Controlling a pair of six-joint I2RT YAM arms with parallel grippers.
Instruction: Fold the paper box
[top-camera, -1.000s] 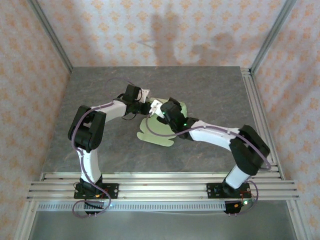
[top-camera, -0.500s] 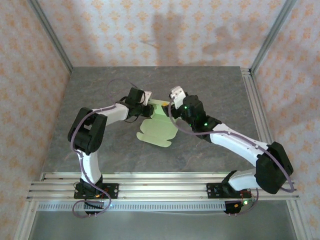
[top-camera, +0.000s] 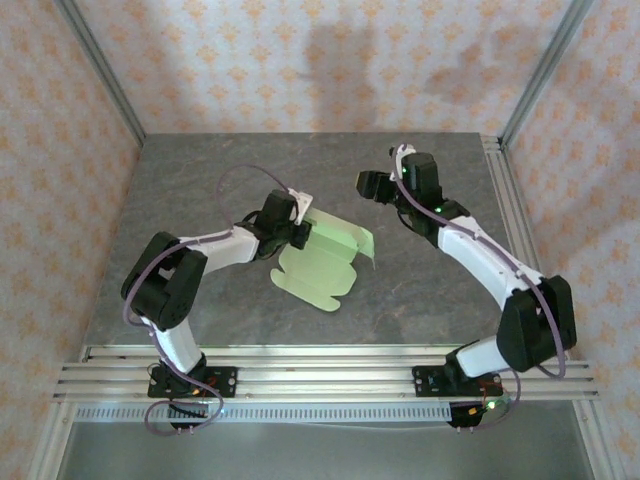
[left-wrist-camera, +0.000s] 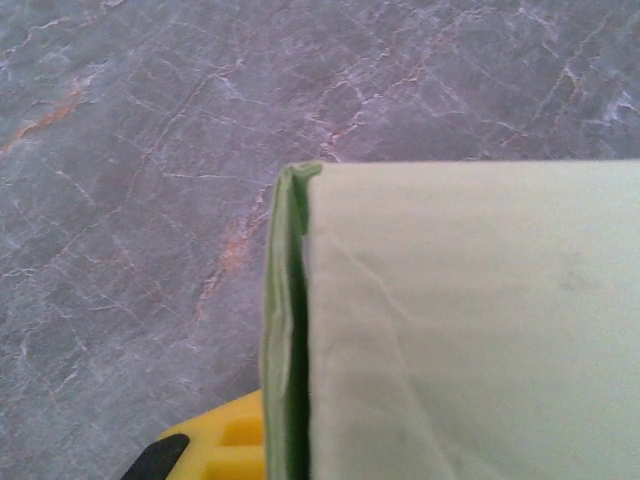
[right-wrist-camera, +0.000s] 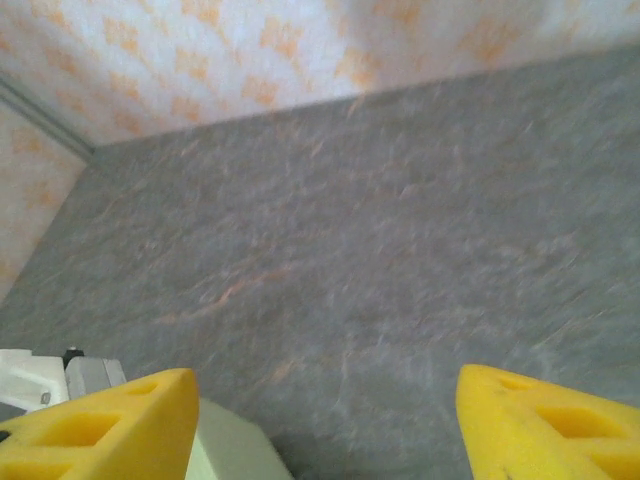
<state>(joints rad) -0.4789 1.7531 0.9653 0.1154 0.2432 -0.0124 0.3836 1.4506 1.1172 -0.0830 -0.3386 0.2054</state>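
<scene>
At left, left gripper (top-camera: 297, 228) pinched tight on the left edge of the pale green paper box (top-camera: 322, 265), a die-cut sheet mid-way across the grey marbled tabletop (top-camera: 200, 180), far panel folded up (doubled card edge beside a yellow finger pad (left-wrist-camera: 215, 450) in the wrist view). At right, right gripper (top-camera: 367, 184) well apart from the card, jaws spread wide, gripping nothing.

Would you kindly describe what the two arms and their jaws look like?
Both arms have white link shells, black joint housings and black bases bolted to an aluminium rail. A thin purplish cable loops along the left arm and the right arm. The right gripper has bright yellow pads with moulded hollows.
</scene>
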